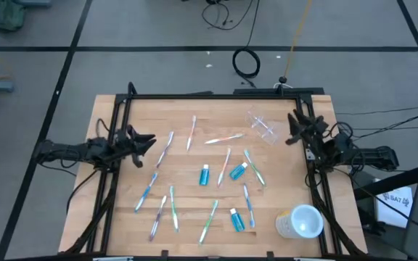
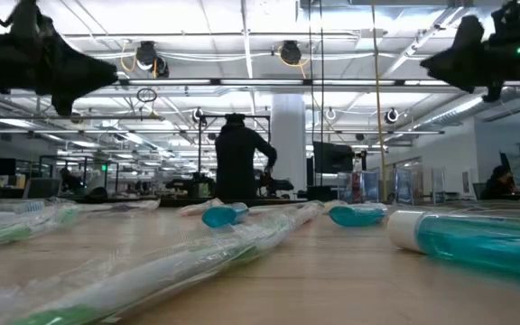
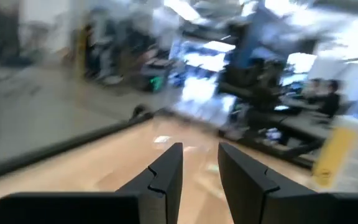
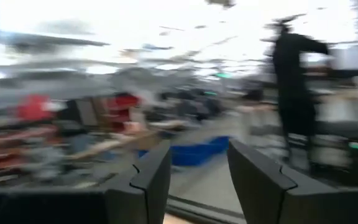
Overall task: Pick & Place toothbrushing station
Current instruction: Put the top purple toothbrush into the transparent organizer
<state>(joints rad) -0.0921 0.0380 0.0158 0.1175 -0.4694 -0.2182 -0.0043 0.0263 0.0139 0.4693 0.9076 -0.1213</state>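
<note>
A pale wooden table (image 1: 122, 116) with a black frame carries scattered slim toothbrushes (image 1: 164, 148), small blue white-capped tubes (image 1: 205, 175), a clear plastic holder standing upright — and a whitish translucent cup (image 1: 300, 222), also upright.

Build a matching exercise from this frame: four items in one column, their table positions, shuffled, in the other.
Items:
1. clear holder
2. whitish cup
3. left pincer
4. right pincer

Places in the high view:
A. standing at the table's lower right corner
B. over the table's left edge, empty
C. standing upright in the upper right area
D. at the table's right edge, beside the holder, empty

Pairs: 1-C, 2-A, 3-B, 4-D
</note>
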